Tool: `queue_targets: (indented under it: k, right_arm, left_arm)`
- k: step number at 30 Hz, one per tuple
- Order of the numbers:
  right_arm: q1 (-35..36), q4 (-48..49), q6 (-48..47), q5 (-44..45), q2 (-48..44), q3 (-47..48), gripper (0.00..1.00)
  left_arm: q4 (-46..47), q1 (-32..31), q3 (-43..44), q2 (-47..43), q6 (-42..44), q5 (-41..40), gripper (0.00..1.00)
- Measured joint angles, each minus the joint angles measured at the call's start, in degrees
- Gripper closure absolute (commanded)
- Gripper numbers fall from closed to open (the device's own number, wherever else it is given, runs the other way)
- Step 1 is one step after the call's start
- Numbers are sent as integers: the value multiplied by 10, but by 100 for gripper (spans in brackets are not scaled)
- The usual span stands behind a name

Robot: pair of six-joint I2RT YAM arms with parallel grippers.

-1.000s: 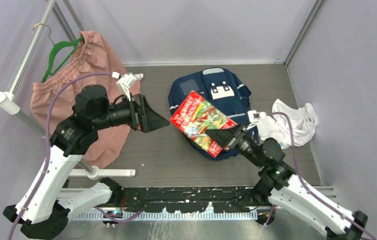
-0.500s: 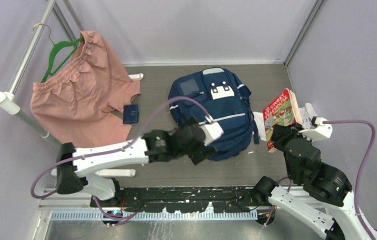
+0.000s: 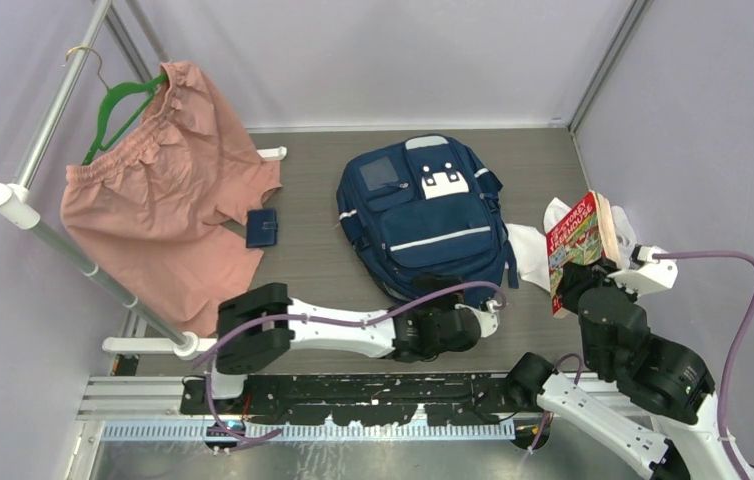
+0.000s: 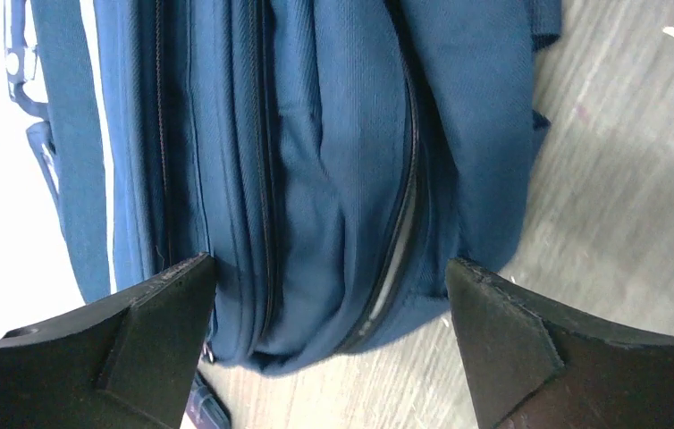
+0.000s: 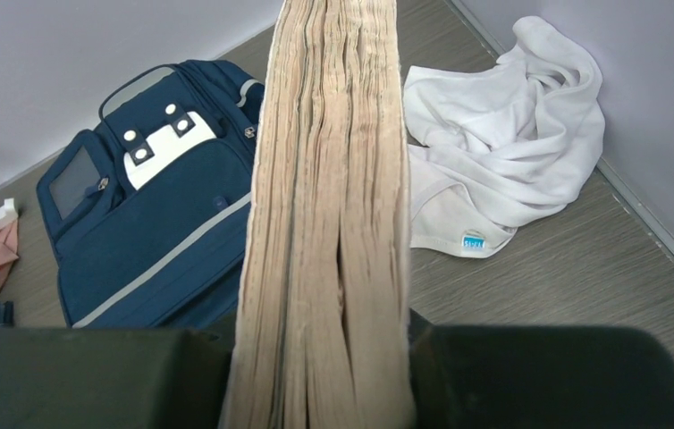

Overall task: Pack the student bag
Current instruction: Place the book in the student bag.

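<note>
Two arms work over the table, each doing something different. The student bag point(image 3: 423, 215) lies flat at the middle of the table, closer to the far edge than the near one. Its front faces up and the white patch points toward the far edge.

The left gripper point(image 4: 333, 349) is released. Its jaws are spread wide, low at the bag's near end, with one finger on either side of the navy fabric. I cannot tell whether they touch it. The left wrist view shows zip seams running along that end, with a pale strip beside one of them.

The right gripper point(image 5: 315, 375) is clenched on a thick book point(image 3: 578, 240). It holds the book upright on its edge above the table's right side, apart from the bag, with the red cover facing the bag. The yellowed page block points at the wrist camera.

A white cloth point(image 5: 503, 152) lies crumpled by the right edge, beneath and behind the book. Pink shorts point(image 3: 163, 210) on a green hanger point(image 3: 118, 110) hang from a rail point(image 3: 53, 110) at the left. A small navy wallet point(image 3: 262, 228) lies between the shorts and the bag.
</note>
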Motion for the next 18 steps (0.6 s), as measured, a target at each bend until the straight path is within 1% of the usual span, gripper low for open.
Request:
queue_targets:
  k: [1, 3, 4, 5, 7, 8, 10, 12, 15, 18]
  right_arm:
    - [0, -1, 0, 0, -5, 0, 99]
    - [0, -2, 0, 0, -9, 1, 99]
    - [0, -2, 0, -1, -9, 1, 99]
    - [0, -2, 0, -2, -9, 1, 99]
    - [0, -2, 0, -3, -9, 1, 99]
    - [0, -2, 1, -4, -9, 1, 99]
    - [0, -1, 0, -8, -10, 0, 99]
    - [0, -1, 0, -16, -14, -3, 99]
    - [0, 3, -3, -36, -16, -8, 99]
    - [0, 13, -11, -74, -16, -9, 99]
  left_arm:
    - [7, 0, 9, 17, 7, -12, 2]
    - [17, 2, 27, 45, 19, -37, 12]
    - [19, 5, 34, 52, 21, -45, 25]
    - [19, 9, 42, 58, 20, -55, 45]
    - [18, 23, 60, 64, 13, -76, 90]
    - [16, 30, 68, 64, 5, -83, 99]
    - [3, 51, 90, 61, -13, -87, 100]
    - [-26, 73, 106, 42, -40, -74, 100]
    - [-76, 111, 129, 1, -77, -41, 100]
    - [-139, 158, 174, -48, -126, 13, 100]
